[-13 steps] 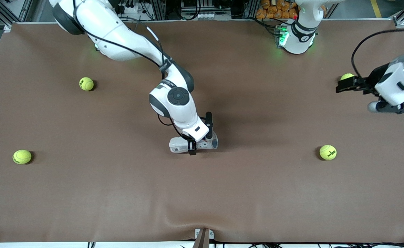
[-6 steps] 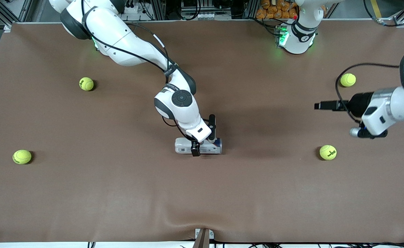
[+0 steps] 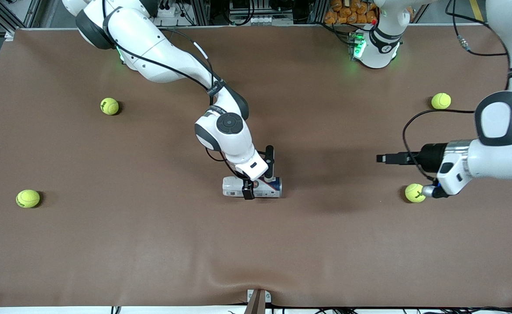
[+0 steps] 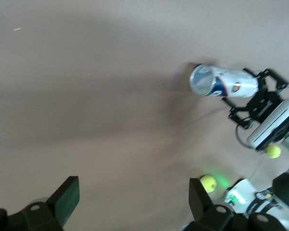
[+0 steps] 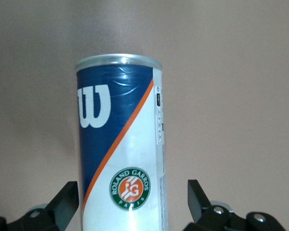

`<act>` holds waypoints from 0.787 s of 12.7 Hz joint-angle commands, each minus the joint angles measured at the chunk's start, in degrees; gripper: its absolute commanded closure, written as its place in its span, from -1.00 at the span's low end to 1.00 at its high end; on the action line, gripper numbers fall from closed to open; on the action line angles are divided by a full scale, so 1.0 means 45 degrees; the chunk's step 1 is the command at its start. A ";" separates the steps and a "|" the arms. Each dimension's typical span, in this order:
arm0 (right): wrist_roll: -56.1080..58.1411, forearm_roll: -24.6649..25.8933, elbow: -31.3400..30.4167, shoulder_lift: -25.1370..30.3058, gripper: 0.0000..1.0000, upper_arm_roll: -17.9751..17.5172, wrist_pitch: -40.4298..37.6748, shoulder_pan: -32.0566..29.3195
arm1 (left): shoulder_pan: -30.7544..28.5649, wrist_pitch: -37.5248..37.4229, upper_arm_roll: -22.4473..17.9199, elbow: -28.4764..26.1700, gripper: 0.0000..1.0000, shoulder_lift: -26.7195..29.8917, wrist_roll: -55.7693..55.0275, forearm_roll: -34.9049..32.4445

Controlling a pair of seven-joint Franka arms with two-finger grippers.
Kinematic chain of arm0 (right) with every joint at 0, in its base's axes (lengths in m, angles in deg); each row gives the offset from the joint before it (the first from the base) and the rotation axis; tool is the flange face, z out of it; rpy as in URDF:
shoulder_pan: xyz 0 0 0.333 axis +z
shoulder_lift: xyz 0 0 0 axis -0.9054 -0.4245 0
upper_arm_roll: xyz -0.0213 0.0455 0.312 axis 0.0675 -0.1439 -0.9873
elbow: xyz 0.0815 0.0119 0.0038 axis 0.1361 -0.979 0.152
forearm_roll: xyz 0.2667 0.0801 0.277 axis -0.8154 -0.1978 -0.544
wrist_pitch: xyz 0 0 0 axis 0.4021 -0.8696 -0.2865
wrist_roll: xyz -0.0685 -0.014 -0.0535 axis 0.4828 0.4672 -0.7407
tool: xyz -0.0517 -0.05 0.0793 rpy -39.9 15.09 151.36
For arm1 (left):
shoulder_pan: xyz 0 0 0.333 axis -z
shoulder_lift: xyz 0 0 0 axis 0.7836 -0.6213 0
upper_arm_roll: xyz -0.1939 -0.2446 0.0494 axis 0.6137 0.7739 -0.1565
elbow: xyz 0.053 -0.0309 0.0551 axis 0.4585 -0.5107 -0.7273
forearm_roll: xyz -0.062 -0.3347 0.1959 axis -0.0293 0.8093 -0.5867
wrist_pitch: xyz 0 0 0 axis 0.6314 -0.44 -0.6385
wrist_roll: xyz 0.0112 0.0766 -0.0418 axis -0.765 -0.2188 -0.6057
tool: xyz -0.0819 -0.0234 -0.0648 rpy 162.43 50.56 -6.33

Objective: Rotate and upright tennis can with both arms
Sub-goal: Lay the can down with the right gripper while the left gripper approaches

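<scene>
The tennis can (image 3: 262, 187) lies on its side at the middle of the table, white and dark-blue label up. In the right wrist view the can (image 5: 120, 144) shows its "W" logo and metal rim. My right gripper (image 3: 259, 178) is open and straddles the can, one finger on each side with a gap to each (image 5: 132, 202). My left gripper (image 3: 382, 158) is open and empty (image 4: 133, 199), over bare table toward the left arm's end, pointing at the can (image 4: 224, 83). The right gripper also shows in the left wrist view (image 4: 255, 98).
Several yellow-green tennis balls lie scattered: one (image 3: 414, 192) under the left arm's wrist, one (image 3: 441, 100) farther from the camera, and two toward the right arm's end (image 3: 109, 106) (image 3: 28, 198). The brown table cover (image 3: 256, 253) wrinkles at its near edge.
My left arm has swung in from the table's end toward the can, gripper now pointing at it. The can has rolled and shifted slightly toward the left arm's end under the right gripper.
</scene>
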 commanded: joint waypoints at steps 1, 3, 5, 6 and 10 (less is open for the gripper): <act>-0.0882 -0.0655 0.0314 0.0677 -1.00 -0.0073 -0.1956 0.0094 | 0.0709 0.1556 0.0026 -0.0086 -1.00 -0.0754 -0.0428 0.1485; -0.2268 -0.1419 0.0374 0.1068 -1.00 -0.0112 -0.2743 0.0094 | 0.1353 0.2847 0.0026 -0.0047 -1.00 -0.1710 -0.0429 0.2578; -0.2723 -0.1850 0.0394 0.1555 -1.00 -0.0054 -0.2803 -0.0081 | 0.2018 0.4077 0.0026 -0.0028 -1.00 -0.2629 -0.0332 0.3887; -0.2743 -0.1871 0.0394 0.1732 -1.00 -0.0034 -0.3016 -0.0314 | 0.2291 0.4566 0.0026 -0.0008 -1.00 -0.3000 -0.0312 0.4492; -0.3208 -0.1910 0.0258 0.2884 -1.00 0.0005 -0.4479 -0.1931 | 0.3327 0.5936 0.0026 0.0070 -0.87 -0.4057 0.0254 0.7482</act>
